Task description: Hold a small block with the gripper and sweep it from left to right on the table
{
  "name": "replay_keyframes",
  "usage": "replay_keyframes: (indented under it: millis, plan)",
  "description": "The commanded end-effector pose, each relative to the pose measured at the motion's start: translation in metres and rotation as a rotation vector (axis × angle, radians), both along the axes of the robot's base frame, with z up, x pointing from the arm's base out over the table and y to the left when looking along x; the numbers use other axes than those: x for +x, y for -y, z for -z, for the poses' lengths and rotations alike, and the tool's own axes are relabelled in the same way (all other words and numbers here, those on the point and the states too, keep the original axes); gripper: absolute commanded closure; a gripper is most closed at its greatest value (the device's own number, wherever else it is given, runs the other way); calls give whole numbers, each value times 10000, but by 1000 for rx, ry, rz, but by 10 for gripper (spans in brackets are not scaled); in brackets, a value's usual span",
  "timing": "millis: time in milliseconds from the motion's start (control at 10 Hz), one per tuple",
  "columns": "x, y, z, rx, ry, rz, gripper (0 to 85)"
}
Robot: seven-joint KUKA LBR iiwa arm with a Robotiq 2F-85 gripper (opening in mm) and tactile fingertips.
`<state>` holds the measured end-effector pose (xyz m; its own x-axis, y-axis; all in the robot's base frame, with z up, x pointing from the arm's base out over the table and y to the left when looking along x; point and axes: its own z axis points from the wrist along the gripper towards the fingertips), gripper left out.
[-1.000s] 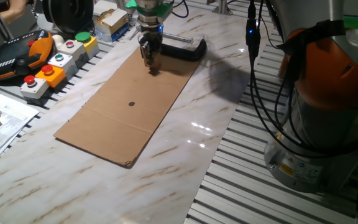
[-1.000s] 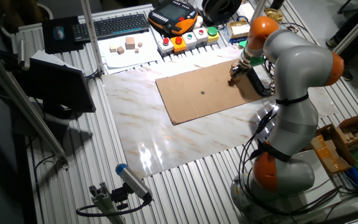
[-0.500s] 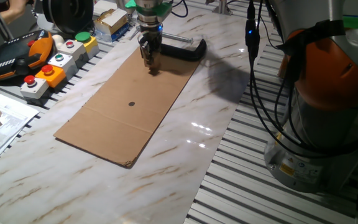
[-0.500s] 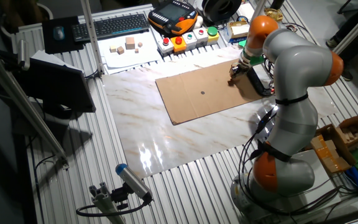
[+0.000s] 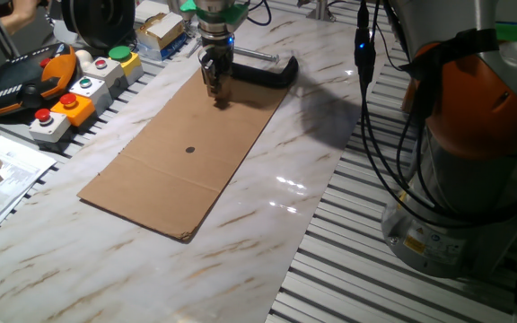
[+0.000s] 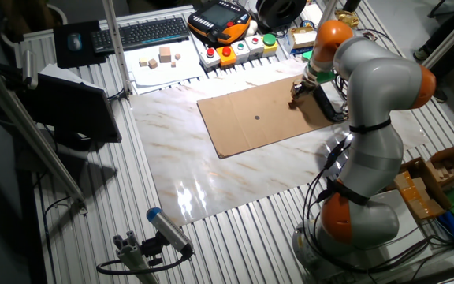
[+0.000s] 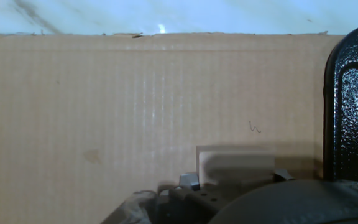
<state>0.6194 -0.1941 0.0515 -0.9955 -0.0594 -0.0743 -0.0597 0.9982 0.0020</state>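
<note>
My black gripper (image 5: 216, 91) stands straight down on the far end of a brown cardboard sheet (image 5: 187, 152) that lies on the white marble table (image 5: 267, 224). In the hand view the small block (image 7: 235, 163), a light-tan cube, sits between the fingers against the cardboard (image 7: 104, 106), and the gripper looks shut on it. From the other fixed view the gripper (image 6: 295, 100) is at the sheet's right end and the block is just a small piece below the fingers. In the first fixed view the fingers hide the block.
A black C-clamp (image 5: 263, 72) lies just beside the gripper, filling the right edge of the hand view (image 7: 353, 112). Button boxes (image 5: 70, 99) and an orange pendant (image 5: 25, 76) line the table's far-left edge. The arm's base (image 5: 474, 152) stands at the right.
</note>
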Motion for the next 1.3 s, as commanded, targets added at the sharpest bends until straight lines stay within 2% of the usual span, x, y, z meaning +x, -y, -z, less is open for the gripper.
replay_keyframes:
  millis: [0,1200]
  plan:
    - [3,-3,1,0,0,0,843]
    - [38,-98,16,3,-5,-4,843]
